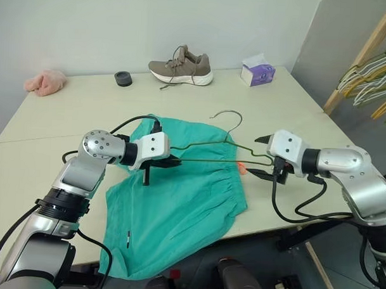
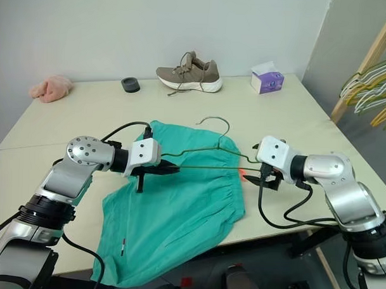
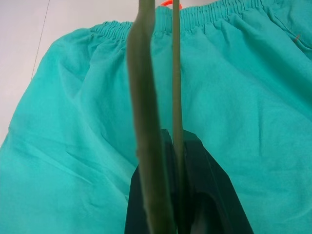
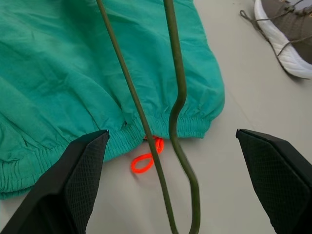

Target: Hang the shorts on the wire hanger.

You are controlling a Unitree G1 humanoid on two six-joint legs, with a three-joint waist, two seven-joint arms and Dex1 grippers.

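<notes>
The teal shorts (image 1: pixel 178 201) lie flat on the table, waistband toward my right gripper, one leg hanging over the front edge. An orange cord (image 4: pixel 145 158) pokes out at the waistband. The wire hanger (image 1: pixel 199 145) is held level just above the shorts, hook (image 1: pixel 237 120) pointing away from me. My left gripper (image 1: pixel 173 161) is shut on the hanger's left end; its black fingers (image 3: pixel 214 195) pinch the wire (image 3: pixel 146 122). My right gripper (image 1: pixel 258 157) is open at the hanger's right end. The wire's bend passes between its spread fingers (image 4: pixel 73 180) and touches neither.
At the table's far side stand a brown shoe (image 1: pixel 182 67), a purple tissue box (image 1: pixel 257 72), a small black round thing (image 1: pixel 123 78) and a pink cloth lump (image 1: pixel 45 82). A wooden rack with bunched hangers (image 1: pixel 373 75) stands off the right edge.
</notes>
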